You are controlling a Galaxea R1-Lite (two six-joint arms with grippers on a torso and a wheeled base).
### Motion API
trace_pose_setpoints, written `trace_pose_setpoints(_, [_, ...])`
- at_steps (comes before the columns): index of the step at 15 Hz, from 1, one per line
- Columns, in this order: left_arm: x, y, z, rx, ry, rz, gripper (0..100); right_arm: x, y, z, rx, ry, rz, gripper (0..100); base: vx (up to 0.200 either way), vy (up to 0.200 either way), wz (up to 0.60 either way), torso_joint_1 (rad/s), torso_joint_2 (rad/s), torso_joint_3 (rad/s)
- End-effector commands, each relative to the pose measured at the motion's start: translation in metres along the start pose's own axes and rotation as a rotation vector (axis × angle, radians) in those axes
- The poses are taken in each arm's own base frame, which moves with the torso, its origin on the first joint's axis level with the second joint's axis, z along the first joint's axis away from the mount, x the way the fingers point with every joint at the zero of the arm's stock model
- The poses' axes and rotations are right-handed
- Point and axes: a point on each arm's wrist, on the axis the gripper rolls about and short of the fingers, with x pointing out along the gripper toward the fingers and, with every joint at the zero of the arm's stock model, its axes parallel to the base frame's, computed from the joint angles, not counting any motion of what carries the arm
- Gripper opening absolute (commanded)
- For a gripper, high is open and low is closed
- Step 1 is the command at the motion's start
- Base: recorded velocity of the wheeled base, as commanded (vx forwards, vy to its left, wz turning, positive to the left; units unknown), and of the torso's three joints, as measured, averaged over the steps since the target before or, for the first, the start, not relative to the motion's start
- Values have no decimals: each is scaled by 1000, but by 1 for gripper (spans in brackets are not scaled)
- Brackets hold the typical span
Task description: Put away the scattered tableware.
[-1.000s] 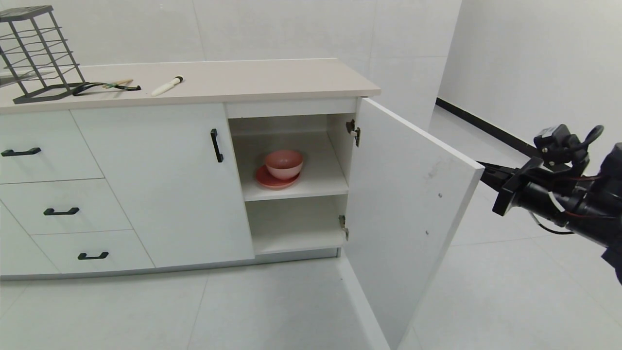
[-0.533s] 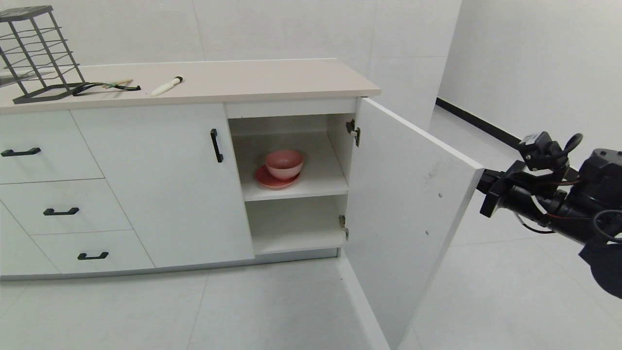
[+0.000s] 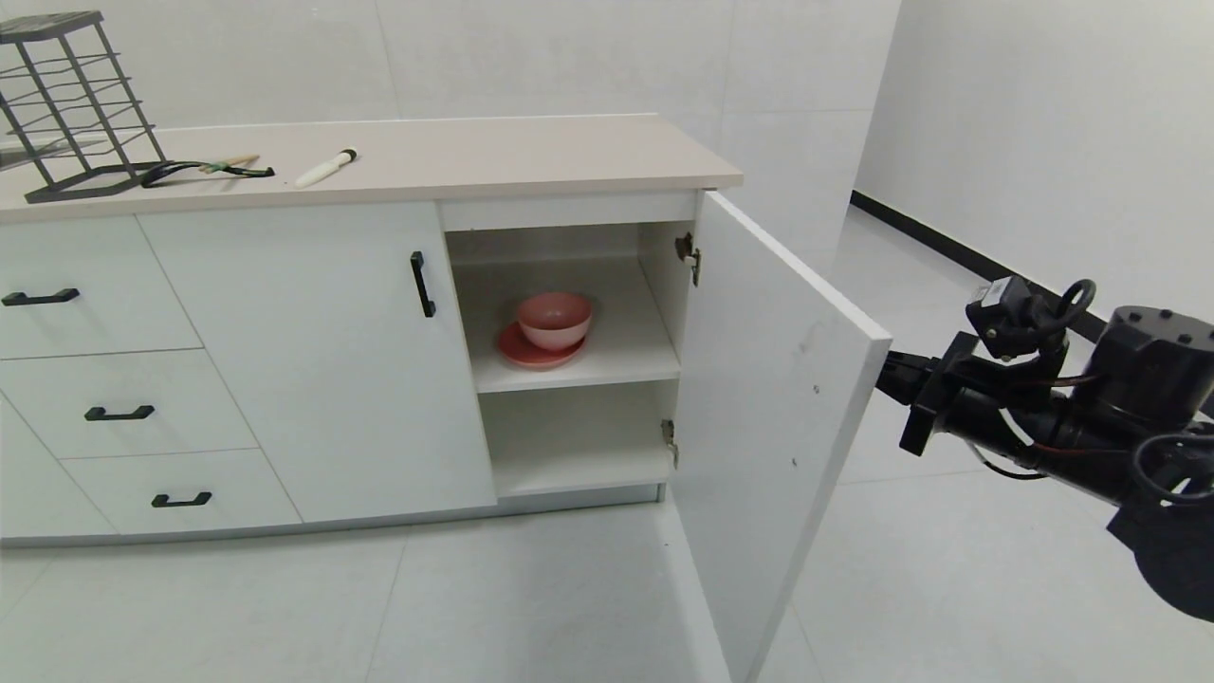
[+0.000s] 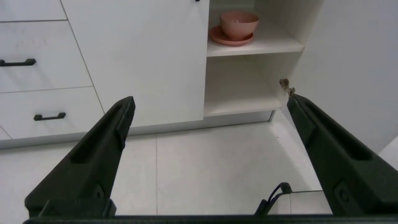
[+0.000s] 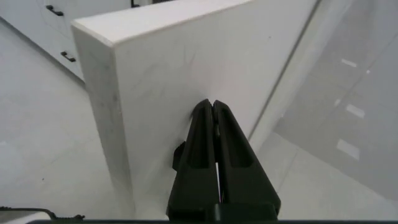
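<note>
Pink bowl [image 3: 555, 319] sits on its pink plate [image 3: 527, 358] on the cupboard's upper shelf [image 3: 631, 365]. The cupboard door [image 3: 759, 398] stands open at 3 o'clock from them. The right hand [image 5: 213, 109], fingers pressed together, touches the door's outer side. Push slowly toward 9 o'clock, staying flat so it does not slip. The left hand [image 4: 209, 102] is wide and holds nothing.

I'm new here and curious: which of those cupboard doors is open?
The right door, swung outward, baring a pink bowl inside; the left door with the black handle is shut.
</note>
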Motion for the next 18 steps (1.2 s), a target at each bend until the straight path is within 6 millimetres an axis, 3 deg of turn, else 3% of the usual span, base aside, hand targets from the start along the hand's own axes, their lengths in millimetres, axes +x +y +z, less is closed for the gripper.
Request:
trace_pose_setpoints(1, [0, 0, 0, 0, 1, 0, 100, 3, 9, 7, -12, -21, 33, 0, 0, 0, 0, 0, 0, 0])
trace_pose_setpoints(7, [0, 0, 0, 0, 1, 1, 100, 23, 31, 11, -16, -42, 128, 0, 0, 0, 0, 0, 0, 0])
trace_pose_setpoints(18, [0, 0, 0, 0, 1, 1, 100, 74, 47, 17, -5, -93, 168, 0, 0, 0, 0, 0, 0, 0])
